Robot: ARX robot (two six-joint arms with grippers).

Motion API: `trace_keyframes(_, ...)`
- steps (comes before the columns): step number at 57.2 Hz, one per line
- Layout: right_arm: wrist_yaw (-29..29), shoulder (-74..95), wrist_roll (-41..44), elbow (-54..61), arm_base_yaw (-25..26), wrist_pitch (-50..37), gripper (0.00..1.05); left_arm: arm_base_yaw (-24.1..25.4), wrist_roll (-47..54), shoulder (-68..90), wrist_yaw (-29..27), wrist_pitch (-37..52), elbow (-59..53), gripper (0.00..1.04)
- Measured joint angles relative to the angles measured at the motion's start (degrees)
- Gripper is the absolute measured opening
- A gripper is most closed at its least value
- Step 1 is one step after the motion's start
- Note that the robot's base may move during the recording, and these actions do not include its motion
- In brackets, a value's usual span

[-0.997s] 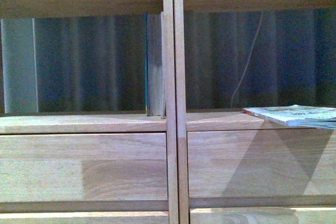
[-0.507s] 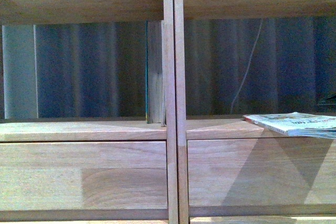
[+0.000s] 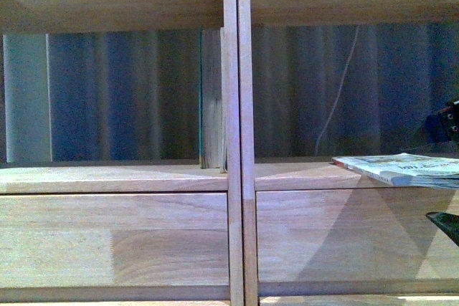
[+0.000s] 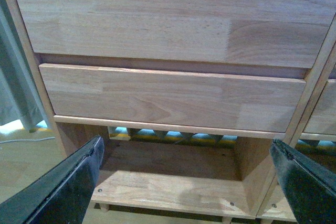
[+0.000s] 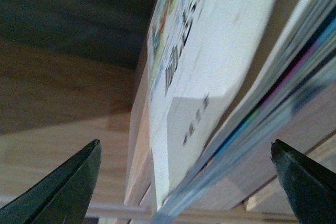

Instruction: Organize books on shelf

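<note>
Since a second ago your right hand [image 3: 446, 173] has come into the front view at its right edge, dark parts showing above and below the paperback's level, and the view has not moved against the shelf [image 3: 115, 177]; the books have not shifted. Shelf fills the front view: light wood, double divider down the middle, an open cubby on each side, drawer fronts [image 4: 157, 22] beneath. Paperback [image 3: 401, 168] lies flat on the right cubby's floor, at the front lip, its long axis running sideways along that lip and out of view to the right. Dark-teal book [image 3: 200, 98] stands upright in the left cubby, close against the divider. Right hand is much the nearer arm: on its wrist view the jaws stand wide, the paperback's edge between them, nothing gripped yet. Left hand [image 4: 186, 142] is low, facing the drawers, spread wide and empty. Judgement: closing calls for one finger over the cover and one under; the floppy cover may sag.
</note>
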State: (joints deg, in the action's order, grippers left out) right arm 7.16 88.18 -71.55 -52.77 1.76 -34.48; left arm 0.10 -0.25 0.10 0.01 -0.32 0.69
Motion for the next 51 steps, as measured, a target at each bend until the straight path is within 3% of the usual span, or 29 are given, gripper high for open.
trace_keyframes(4,-0.83,1.01,-1.4,-1.22,0.92,0.15,0.96,0.0,0.0,0.0,0.0,0.0,0.0,0.97)
trace_keyframes(18,-2.03,1.36,-2.08,-4.5,1.64,0.87,0.62,0.0,0.0,0.0,0.0,0.0,0.0,0.97)
trace_keyframes(33,-1.77,1.38,-2.23,-4.13,0.48,0.22,0.17,0.0,0.0,0.0,-0.02,0.0,0.0,0.97)
trace_keyframes(40,-0.92,1.38,-2.56,-2.23,0.63,-1.36,0.07,0.0,0.0,0.0,0.0,0.0,0.0,0.97)
trace_keyframes(42,-0.35,1.36,-2.89,-1.55,0.83,-2.01,0.07,0.72,0.11,0.61,3.08,-0.26,0.11,0.97)
trace_keyframes(47,1.29,0.39,-3.72,0.87,1.84,-3.87,0.07,9.16,1.53,7.96,26.14,-0.59,2.03,0.97)
trace_keyframes(51,3.54,-1.49,-3.93,2.75,2.78,-5.2,0.07,14.93,1.73,14.4,38.75,1.81,3.37,0.97)
